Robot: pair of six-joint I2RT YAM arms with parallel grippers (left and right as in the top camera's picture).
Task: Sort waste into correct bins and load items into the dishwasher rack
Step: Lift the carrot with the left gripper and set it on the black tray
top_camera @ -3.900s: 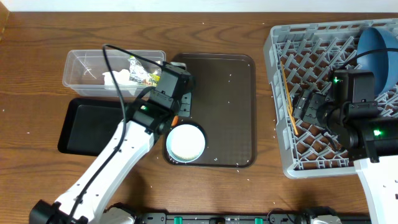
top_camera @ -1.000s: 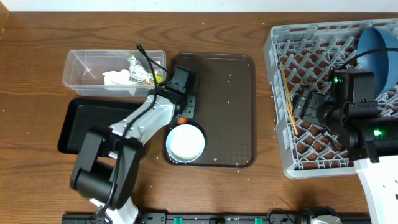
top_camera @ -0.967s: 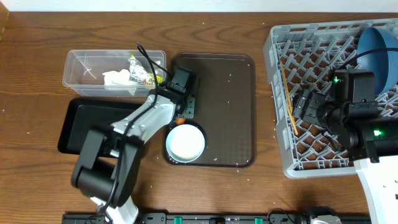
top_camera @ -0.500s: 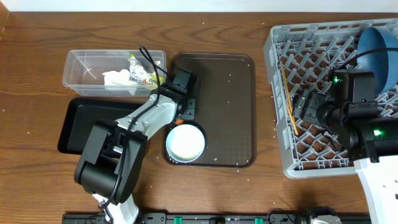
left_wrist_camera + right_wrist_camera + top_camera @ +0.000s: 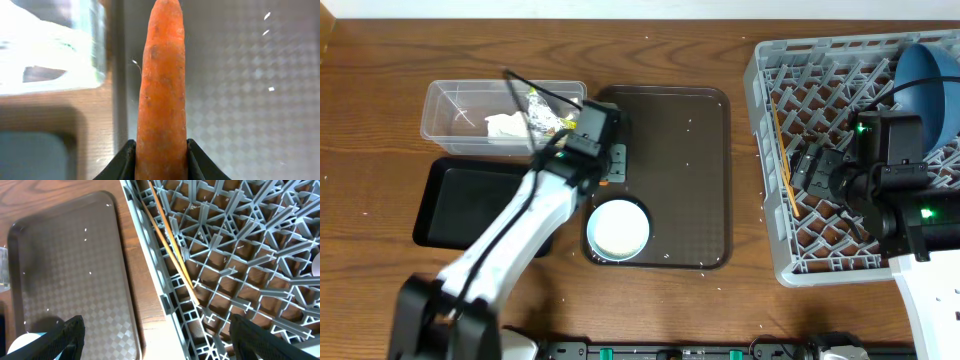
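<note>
My left gripper (image 5: pixel 161 151) is shut on the orange carrot (image 5: pixel 161 85), which points away from the wrist camera over the left rim of the brown serving tray (image 5: pixel 240 100). Overhead, this gripper (image 5: pixel 605 165) hangs beside the clear tub (image 5: pixel 455 105), which holds white tissue (image 5: pixel 505 127) and a yellow-green wrapper (image 5: pixel 545 120). The black tray (image 5: pixel 460 200) lies in front of the tub. A white bowl (image 5: pixel 618 229) sits on the serving tray's near left corner. My right gripper (image 5: pixel 157 335) is open and empty over the left edge of the dishwasher rack (image 5: pixel 240 240), where the chopsticks (image 5: pixel 172 250) lie.
A dark blue plate (image 5: pixel 930 80) stands in the rack's far right corner. The rack (image 5: pixel 780 250) fills the right side of the table. White crumbs dot the serving tray (image 5: pixel 690 150). The left arm stretches across the black tray's right end.
The left jaws have closed on the carrot and moved slightly down. The right arm has not moved.
</note>
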